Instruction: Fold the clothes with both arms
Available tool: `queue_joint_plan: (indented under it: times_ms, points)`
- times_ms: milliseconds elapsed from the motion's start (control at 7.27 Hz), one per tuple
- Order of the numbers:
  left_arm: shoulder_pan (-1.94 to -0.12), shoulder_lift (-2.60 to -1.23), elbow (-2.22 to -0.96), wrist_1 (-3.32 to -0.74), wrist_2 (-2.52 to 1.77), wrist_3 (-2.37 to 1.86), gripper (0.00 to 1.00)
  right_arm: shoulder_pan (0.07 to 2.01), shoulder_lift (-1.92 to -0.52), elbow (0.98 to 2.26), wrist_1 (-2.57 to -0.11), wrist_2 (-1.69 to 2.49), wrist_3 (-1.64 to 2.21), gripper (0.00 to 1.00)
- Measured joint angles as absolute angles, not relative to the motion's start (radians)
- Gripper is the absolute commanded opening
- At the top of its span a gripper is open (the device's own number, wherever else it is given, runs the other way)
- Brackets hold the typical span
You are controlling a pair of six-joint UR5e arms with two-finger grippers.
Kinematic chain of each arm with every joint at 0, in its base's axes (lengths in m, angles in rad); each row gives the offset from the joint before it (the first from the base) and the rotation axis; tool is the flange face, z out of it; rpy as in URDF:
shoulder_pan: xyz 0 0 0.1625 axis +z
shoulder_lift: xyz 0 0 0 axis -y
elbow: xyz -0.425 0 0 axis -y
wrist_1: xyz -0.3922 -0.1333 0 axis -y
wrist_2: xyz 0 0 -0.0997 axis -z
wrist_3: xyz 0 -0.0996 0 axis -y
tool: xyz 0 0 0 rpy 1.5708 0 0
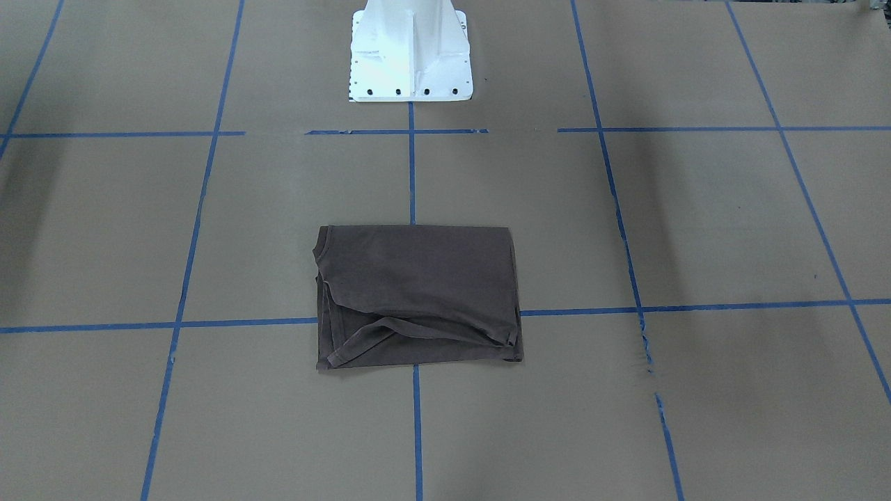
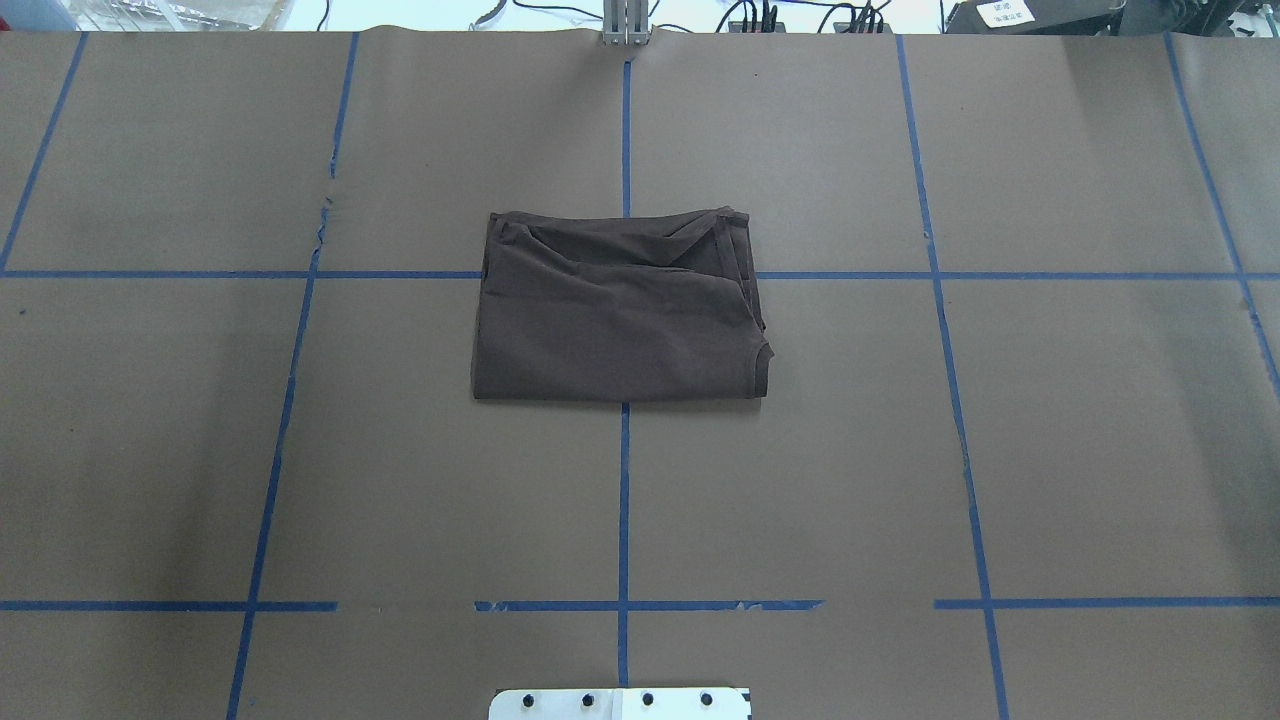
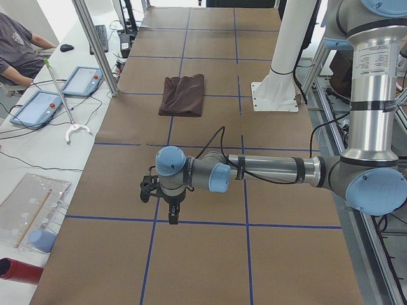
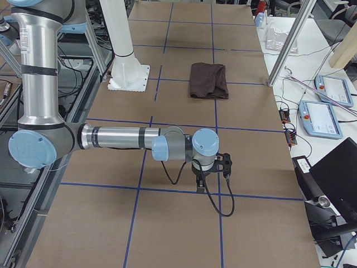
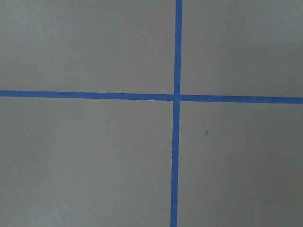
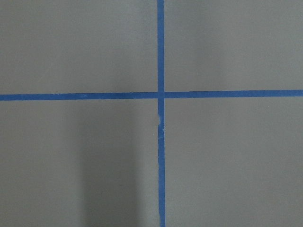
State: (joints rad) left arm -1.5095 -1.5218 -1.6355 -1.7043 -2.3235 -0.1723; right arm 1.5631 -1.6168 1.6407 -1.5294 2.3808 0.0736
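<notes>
The folded T-shirt [image 2: 615,310] lies flat at the middle of the table [image 2: 200,450], which is brown paper gridded with blue tape [image 2: 624,500], in front of the white pedestal [image 1: 411,52]. The left gripper [image 3: 173,215] and right gripper [image 4: 199,183] hang over opposite table ends, well apart from the shirt. Whether their jaws are parted, I cannot tell. Tablets [image 3: 38,107] lie on a side bench.

Overhead and front cameras face each other, both showing the folded T-shirt [image 2: 615,320]
</notes>
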Motion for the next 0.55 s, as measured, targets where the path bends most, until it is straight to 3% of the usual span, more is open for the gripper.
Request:
queue_joint_plan:
  times_ms: [550]
  points:
    - [-1.509, -1.523, -1.636, -1.706, -2.322, -0.170, 1.00, 1.563, -1.616, 1.641, -1.529, 2.388, 0.072, 1.00]
